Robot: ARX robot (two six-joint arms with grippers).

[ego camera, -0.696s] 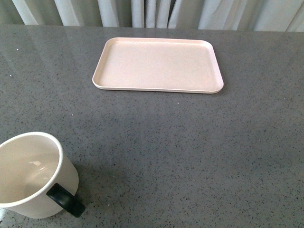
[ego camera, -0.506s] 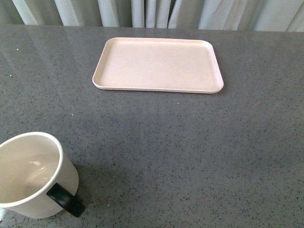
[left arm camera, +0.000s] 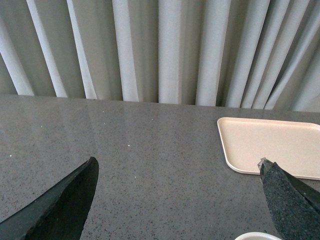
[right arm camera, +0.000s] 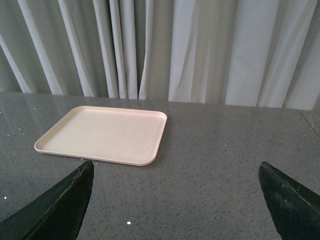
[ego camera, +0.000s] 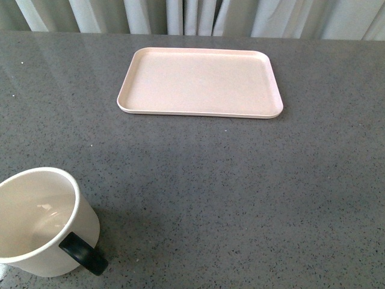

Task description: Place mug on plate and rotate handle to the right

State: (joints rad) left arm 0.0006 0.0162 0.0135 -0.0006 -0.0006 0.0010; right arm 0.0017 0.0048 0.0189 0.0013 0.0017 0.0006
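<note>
The cream-white mug [ego camera: 42, 220] stands upright on the grey table at the front left, its black handle [ego camera: 83, 253] turned toward the front right. A sliver of the mug's rim [left arm camera: 257, 236] shows in the left wrist view. The pale pink plate [ego camera: 200, 82] lies empty at the back centre; it also shows as plate [left arm camera: 272, 146] and plate [right arm camera: 102, 133]. My left gripper [left arm camera: 177, 167] is open above the table, short of the mug's rim. My right gripper [right arm camera: 175, 170] is open over bare table, apart from the plate. Neither arm shows in the front view.
Pale curtains [ego camera: 192, 15] hang behind the table's far edge. The speckled grey tabletop [ego camera: 240, 180] spreads between mug and plate.
</note>
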